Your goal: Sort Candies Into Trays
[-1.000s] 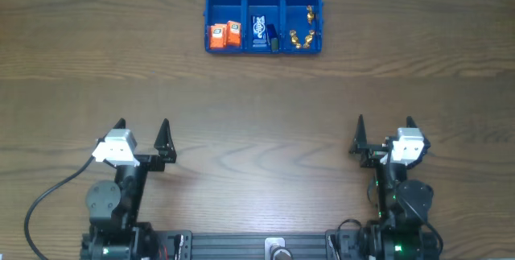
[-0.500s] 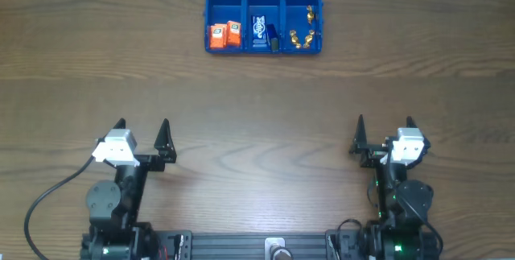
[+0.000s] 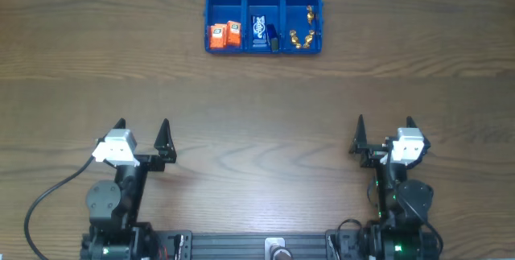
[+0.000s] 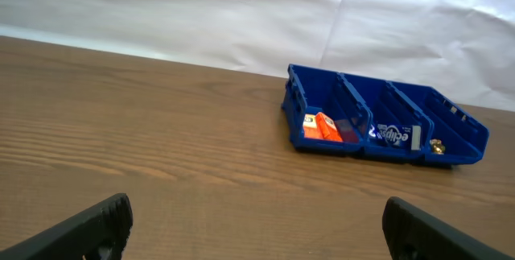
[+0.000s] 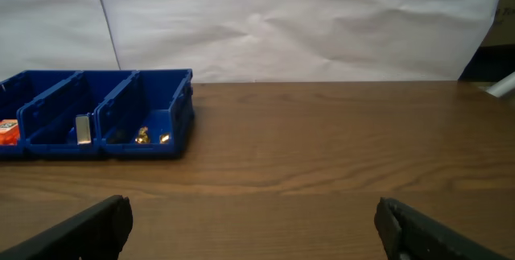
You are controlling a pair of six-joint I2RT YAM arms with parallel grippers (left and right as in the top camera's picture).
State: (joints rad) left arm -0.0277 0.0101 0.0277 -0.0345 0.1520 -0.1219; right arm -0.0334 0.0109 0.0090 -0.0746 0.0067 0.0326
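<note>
A blue tray [image 3: 264, 51] with three compartments side by side is set on the wood-grain tabletop [image 3: 257, 107], well ahead of both end effectors: ahead and to the right of the left end effector [image 3: 142, 123], ahead and to the left of the right end effector [image 3: 385, 121]. Orange candies [image 3: 225, 35] are held in the compartment nearest the left end effector's side, blue-wrapped candies [image 3: 261, 30] in the middle one, and small gold candies [image 3: 303, 30] in the compartment nearest the right end effector's side.

Both end effectors are spread wide open and nothing is gripped by either.

In the left wrist view much of the tray's contents is hidden by its near walls, and a single gold piece can be seen. In the right wrist view the tray is cut off at the picture's edge, so the orange candies are seen only in part. A pale object [image 5: 503, 85] at the far edge of that view cannot be identified.

A white backdrop [image 5: 282, 18] is hung beyond the tabletop. A dark cable [image 3: 48, 200] is looped beside the left arm's base. Wood-grain tabletop stretches between each end effector and the tray.
</note>
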